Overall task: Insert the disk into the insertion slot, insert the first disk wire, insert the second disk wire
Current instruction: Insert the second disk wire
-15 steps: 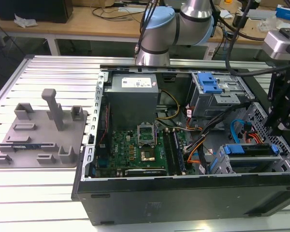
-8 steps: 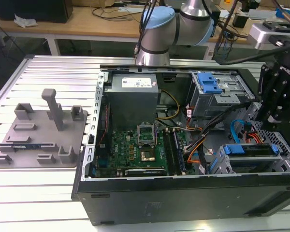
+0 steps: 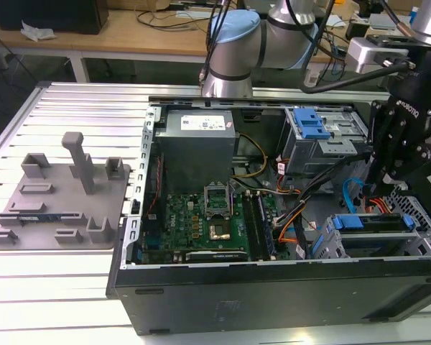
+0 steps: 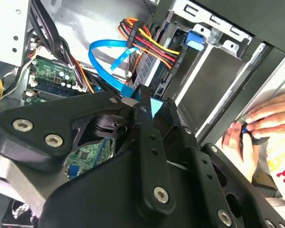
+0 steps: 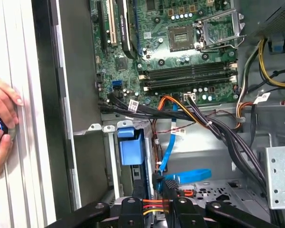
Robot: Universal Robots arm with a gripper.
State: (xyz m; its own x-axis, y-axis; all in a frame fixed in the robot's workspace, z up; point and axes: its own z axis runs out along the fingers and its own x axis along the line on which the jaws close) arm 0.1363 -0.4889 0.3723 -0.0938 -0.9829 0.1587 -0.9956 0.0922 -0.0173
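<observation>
The disk (image 3: 377, 231) lies in the insertion slot (image 3: 329, 248) at the case's front corner on the exterior view's right, its blue carrier tab (image 5: 130, 147) at the front. A bundle of red, yellow and orange wires (image 4: 152, 42) runs to a black plug at the disk's end. My gripper (image 3: 396, 180) hangs just above and behind the disk. Its black fingertips (image 4: 133, 98) are part open around the connector of a flat blue wire (image 4: 104, 52), which loops up beside the bay. In the first wrist view the blue wire (image 5: 192, 175) ends at a black connector (image 5: 165, 185) at my gripper's tips.
A taller grey cage with a blue latch (image 3: 312, 126) stands behind the bay. The motherboard (image 3: 208, 219) and black cable bundles (image 5: 218, 137) fill the case's middle. A person's hand (image 4: 256, 128) rests outside the case wall. A grey fixture plate (image 3: 57, 205) lies on the exterior view's left.
</observation>
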